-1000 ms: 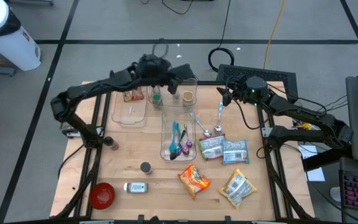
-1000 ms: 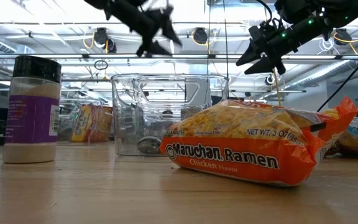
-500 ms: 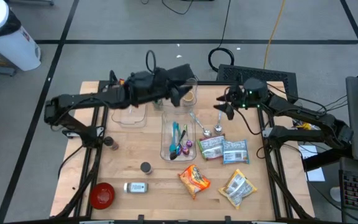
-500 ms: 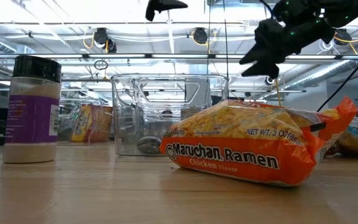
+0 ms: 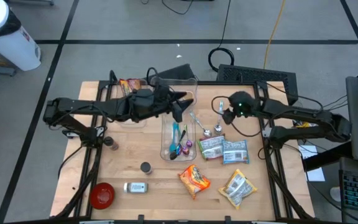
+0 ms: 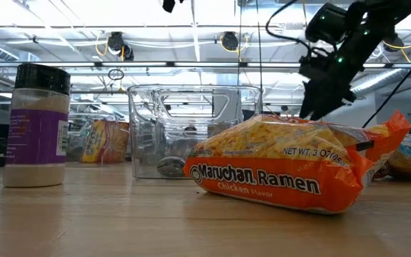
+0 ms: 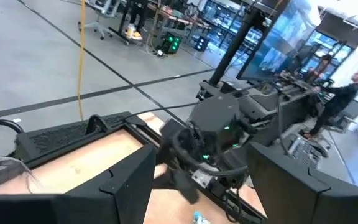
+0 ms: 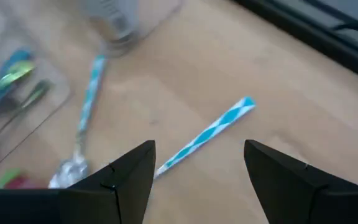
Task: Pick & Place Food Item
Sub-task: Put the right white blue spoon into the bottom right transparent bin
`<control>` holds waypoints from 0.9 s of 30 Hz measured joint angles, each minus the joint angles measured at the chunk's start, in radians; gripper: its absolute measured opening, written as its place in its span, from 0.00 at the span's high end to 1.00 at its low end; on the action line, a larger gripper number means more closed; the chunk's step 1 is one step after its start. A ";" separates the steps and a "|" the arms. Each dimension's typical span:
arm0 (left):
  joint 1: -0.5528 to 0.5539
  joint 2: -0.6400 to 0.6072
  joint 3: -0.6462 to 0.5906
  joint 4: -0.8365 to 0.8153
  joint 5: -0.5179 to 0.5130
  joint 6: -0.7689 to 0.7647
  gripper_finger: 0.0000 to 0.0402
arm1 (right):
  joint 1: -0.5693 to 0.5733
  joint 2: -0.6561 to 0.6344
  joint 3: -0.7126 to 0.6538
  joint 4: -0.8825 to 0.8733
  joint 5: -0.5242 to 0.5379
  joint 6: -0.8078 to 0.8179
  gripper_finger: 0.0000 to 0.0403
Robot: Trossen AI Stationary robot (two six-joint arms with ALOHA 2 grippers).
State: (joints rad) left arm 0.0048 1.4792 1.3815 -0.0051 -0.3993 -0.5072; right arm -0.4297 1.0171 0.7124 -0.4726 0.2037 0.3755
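Note:
An orange ramen packet [image 5: 194, 179] lies flat near the table's front edge, and it fills the low view [image 6: 284, 168]. A yellow packet [image 5: 238, 186] and two pouches [image 5: 222, 149] lie beside it. My left gripper [image 5: 180, 107] hovers open and level, high over the clear utensil bin [image 5: 179, 134]; in its wrist view its fingers [image 7: 129, 180] frame only my right arm. My right gripper [image 5: 221, 111] is open and tipped downward above a blue-and-white striped spoon [image 8: 207, 137] lying on the wood. It holds nothing.
A second clear bin [image 5: 132, 113] sits under my left arm, with a snack packet [image 5: 129, 85] in it. A spice jar [image 6: 38, 125], a red bowl [image 5: 102, 195], a dark cap [image 5: 145, 167] and a small bottle [image 5: 110, 143] stand at the front left. A keyboard [image 5: 260, 76] lies off to the right.
My left gripper has swung from the far edge toward the table's near edge, over the utensil bin, and has risen out of the low view. My right gripper has sunk toward the spoons and tipped its fingers downward. Both stay open and empty.

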 joint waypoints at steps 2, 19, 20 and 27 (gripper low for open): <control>0.000 0.000 0.000 0.000 0.006 0.004 0.37 | 0.015 0.034 0.000 0.014 0.032 0.062 0.41; -0.028 -0.052 -0.002 -0.098 0.302 0.099 0.37 | 0.065 0.307 0.000 0.062 0.089 0.505 0.41; -0.031 -0.056 0.000 -0.096 0.304 0.109 0.37 | 0.065 0.322 0.000 0.065 0.090 0.522 0.41; -0.050 -0.094 -0.002 -0.185 0.305 0.165 0.37 | 0.065 0.412 0.000 0.124 0.088 0.626 0.41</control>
State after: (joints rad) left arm -0.0451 1.3851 1.3800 -0.1898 -0.0944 -0.3418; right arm -0.3645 1.4296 0.7124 -0.3488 0.2918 1.0020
